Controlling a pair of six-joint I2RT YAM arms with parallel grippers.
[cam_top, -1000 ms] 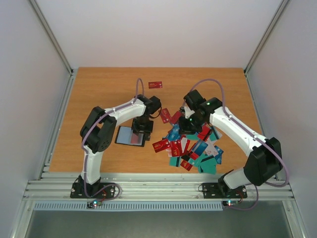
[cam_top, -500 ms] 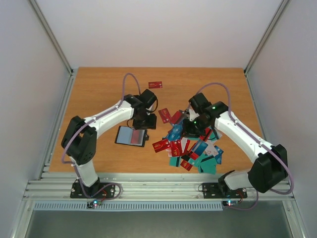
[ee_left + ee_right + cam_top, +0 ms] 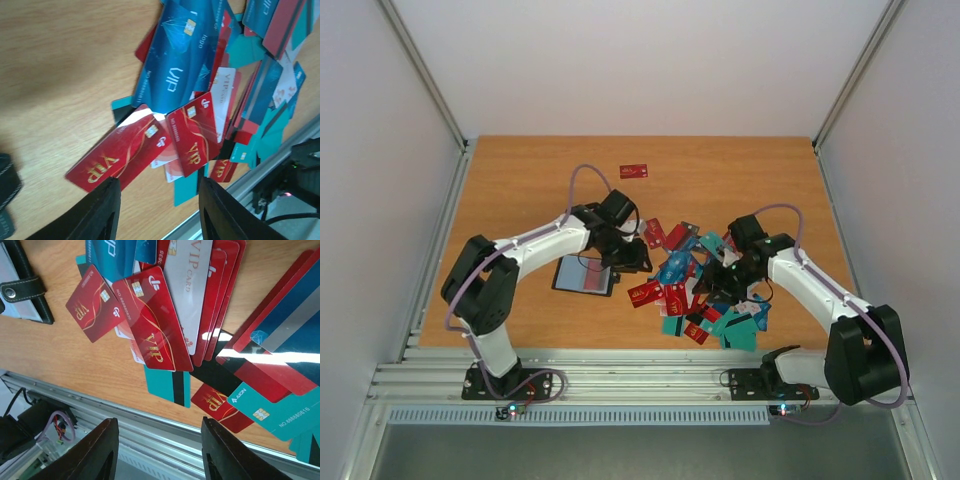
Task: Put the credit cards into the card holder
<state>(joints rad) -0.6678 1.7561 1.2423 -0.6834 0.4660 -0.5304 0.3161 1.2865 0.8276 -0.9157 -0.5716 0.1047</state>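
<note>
the wooden table [image 3: 520, 190] carries it all. the credit cards [image 3: 710, 300] lie in an overlapping heap under both wrists. the card holder [image 3: 582, 274] lies flat just beside the left gripper [image 3: 159, 187], on the side away from the heap. the left gripper and the right gripper [image 3: 159, 425] both hang with fingers spread and nothing between them. one red card [image 3: 633, 171] lies well beyond both.

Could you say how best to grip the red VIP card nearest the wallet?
Probably pinch the red plastic VIP card by its free short edge on bare wood, from the black leather-like card holder side; the other end meets the pile.
</note>
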